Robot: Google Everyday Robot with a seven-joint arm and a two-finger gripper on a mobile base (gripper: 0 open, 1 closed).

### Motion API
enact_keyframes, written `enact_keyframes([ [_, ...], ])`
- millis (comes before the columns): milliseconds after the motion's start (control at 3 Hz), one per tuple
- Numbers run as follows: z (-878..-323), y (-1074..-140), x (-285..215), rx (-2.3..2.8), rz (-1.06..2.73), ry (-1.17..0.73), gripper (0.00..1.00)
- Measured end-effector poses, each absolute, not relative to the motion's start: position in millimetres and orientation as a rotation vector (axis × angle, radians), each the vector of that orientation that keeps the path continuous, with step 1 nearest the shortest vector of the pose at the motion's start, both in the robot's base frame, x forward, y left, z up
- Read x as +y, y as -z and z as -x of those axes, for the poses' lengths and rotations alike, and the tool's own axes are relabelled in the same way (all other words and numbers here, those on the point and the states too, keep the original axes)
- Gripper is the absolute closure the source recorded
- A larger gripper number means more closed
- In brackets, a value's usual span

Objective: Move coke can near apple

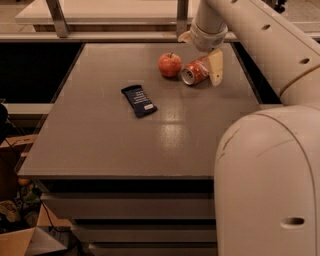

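Note:
The coke can [194,72] lies on its side on the grey table [165,130], its silver top facing front-left. It rests just right of the red apple [170,65], a small gap apart. My gripper [201,59] hangs from the white arm just above and behind the can. It is open and empty: one cream finger [216,67] is down at the can's right side and the other is raised at the back left.
A flat dark blue snack bar wrapper [139,100] lies left of centre on the table. My arm's large white body [270,180] fills the right foreground. A rail and a pale counter [100,10] run behind the table's far edge. Boxes [20,235] sit on the floor at lower left.

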State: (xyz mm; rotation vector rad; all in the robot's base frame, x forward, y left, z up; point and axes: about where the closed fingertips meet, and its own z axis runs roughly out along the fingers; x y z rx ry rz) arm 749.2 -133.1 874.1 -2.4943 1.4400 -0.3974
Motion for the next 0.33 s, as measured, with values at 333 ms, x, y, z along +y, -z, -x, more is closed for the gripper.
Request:
enact_keyframes([
  [333, -750.1, -882.4, -131.3, 1.429, 2.493, 0.375, 0.00],
])
